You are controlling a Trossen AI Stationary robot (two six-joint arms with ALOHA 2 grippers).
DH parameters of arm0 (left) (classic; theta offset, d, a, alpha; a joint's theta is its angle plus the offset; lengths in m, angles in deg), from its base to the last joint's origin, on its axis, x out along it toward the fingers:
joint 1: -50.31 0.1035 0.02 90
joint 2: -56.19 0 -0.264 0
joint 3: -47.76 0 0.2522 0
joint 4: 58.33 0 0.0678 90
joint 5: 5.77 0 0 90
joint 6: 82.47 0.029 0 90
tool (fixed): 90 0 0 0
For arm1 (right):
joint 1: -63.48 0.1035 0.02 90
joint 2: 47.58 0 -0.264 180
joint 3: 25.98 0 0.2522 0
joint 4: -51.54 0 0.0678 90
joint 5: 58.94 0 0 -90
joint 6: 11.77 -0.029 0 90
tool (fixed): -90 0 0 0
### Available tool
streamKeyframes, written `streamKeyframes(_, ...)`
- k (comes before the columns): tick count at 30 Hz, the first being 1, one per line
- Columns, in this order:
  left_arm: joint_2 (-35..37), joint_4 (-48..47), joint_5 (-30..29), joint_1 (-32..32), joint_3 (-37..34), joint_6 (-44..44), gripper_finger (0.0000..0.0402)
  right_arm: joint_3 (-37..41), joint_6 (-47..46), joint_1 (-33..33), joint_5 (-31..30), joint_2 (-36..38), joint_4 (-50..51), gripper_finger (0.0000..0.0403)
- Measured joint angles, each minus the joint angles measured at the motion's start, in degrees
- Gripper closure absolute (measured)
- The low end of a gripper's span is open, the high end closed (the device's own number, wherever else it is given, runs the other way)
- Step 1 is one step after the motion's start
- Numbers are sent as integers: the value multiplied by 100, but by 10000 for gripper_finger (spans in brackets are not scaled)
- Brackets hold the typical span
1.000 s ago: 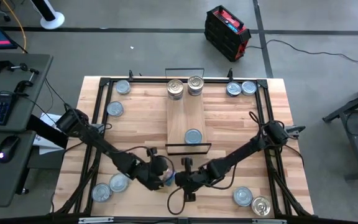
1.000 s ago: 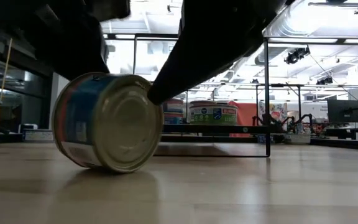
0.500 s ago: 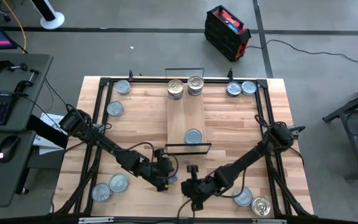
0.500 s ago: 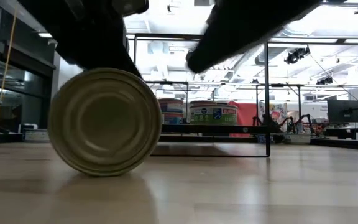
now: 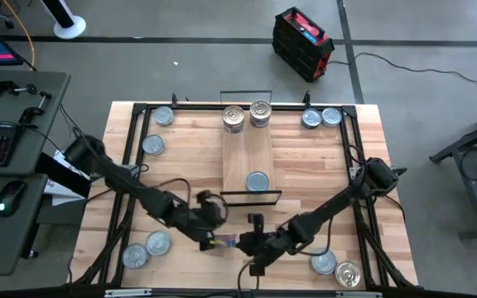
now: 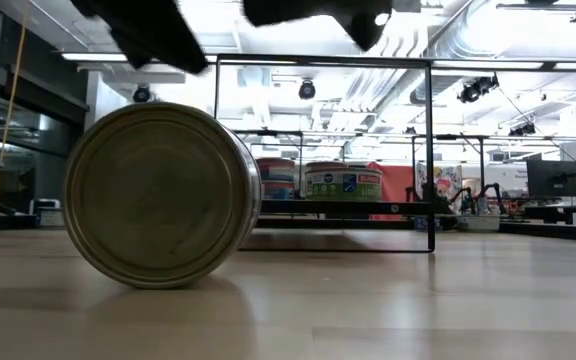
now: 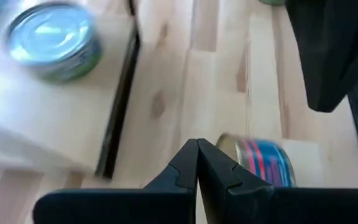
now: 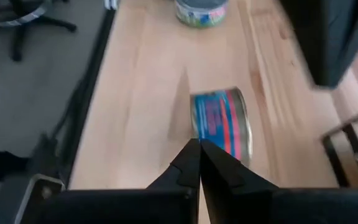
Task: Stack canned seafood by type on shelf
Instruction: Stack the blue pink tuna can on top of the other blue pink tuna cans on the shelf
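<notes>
Standing on its rim, the blue-and-red tin [image 6: 158, 195] sits loose in the lower middle of the high view, between your two grippers, held by neither; likely tipped, so it wants righting before stacking.

Left gripper [image 7: 197, 148] and right gripper [image 8: 199, 148]: jaws pinched together, empty, both aimed low at the tin.

Shelf [image 5: 247, 161] centre frame, five tins on it.
</notes>
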Motion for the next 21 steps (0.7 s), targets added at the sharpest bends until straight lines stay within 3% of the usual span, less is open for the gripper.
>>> streamKeyframes(5,742,-998,-752,-632,7,-1025,402,-56,230,-267,391,-29,-288,376)
streamKeyframes(9,834,-1336,-1285,-1153,-4,-1964,402,-235,429,-473,704,-34,-296,300)
streamKeyframes(16,834,-1324,-1362,-1558,-4,-3062,401,-267,794,-618,867,-138,-335,144)
streamKeyframes(21,884,-1164,-1297,-1683,-3,-3498,402,-264,1059,-661,1042,-384,-366,93)
